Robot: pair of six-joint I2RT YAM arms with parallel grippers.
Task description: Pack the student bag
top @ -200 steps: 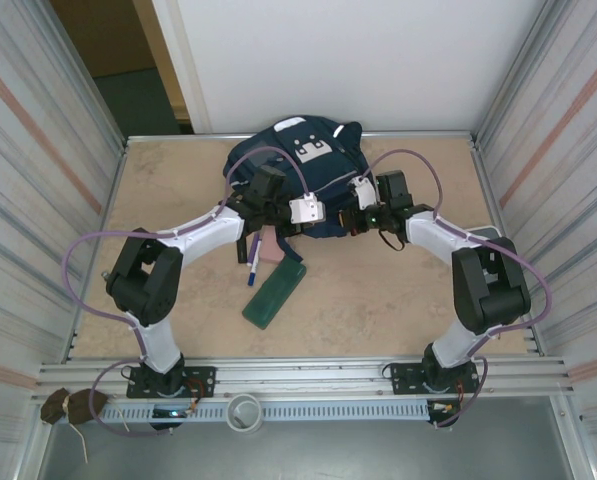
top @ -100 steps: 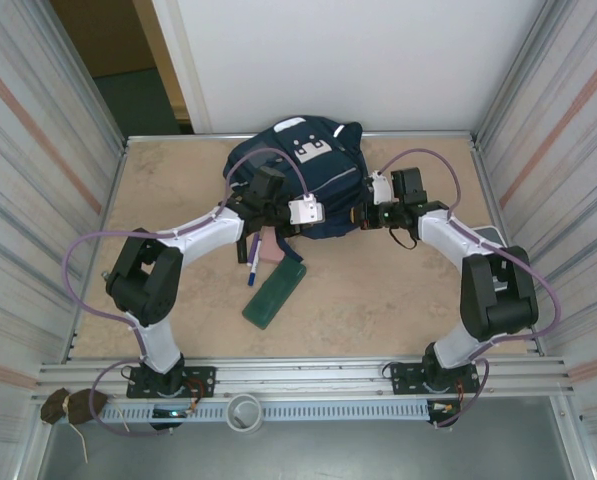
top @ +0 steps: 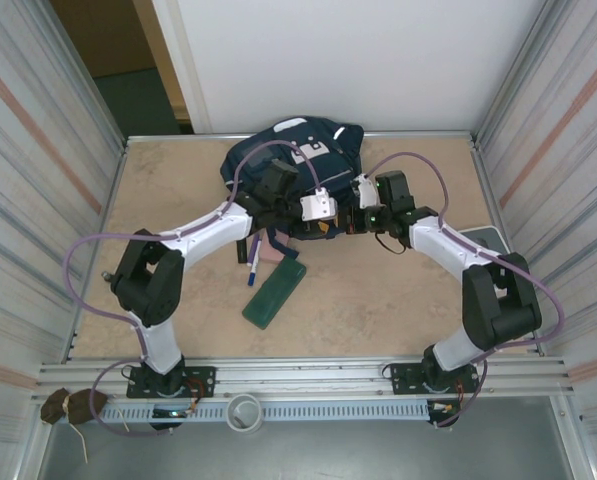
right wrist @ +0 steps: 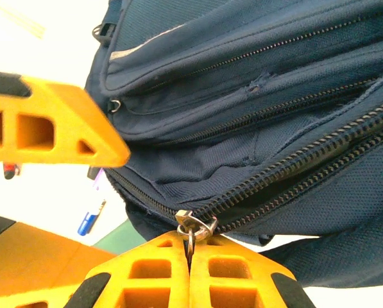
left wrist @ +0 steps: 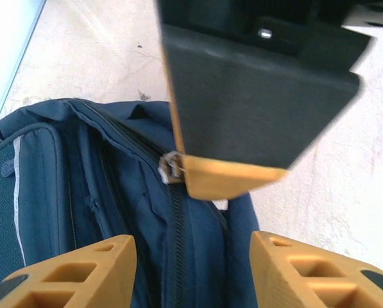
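At the student bag (top: 336, 152), arms (top: 203, 228) converge; left fingers (left wrist: 69, 269) apart, right fingers (right wrist: 236, 269) pinch zipper (right wrist: 194, 224).

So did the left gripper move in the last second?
Yes: the left gripper shifted right and slightly back across the backpack, judged against the pen, which stayed put.

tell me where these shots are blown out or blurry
top external: evenly lit, sharp, student bag clear; left wrist: table washed out bright at right, zipper in focus; right wrist: upper-left background blown to white, zipper pull crisp
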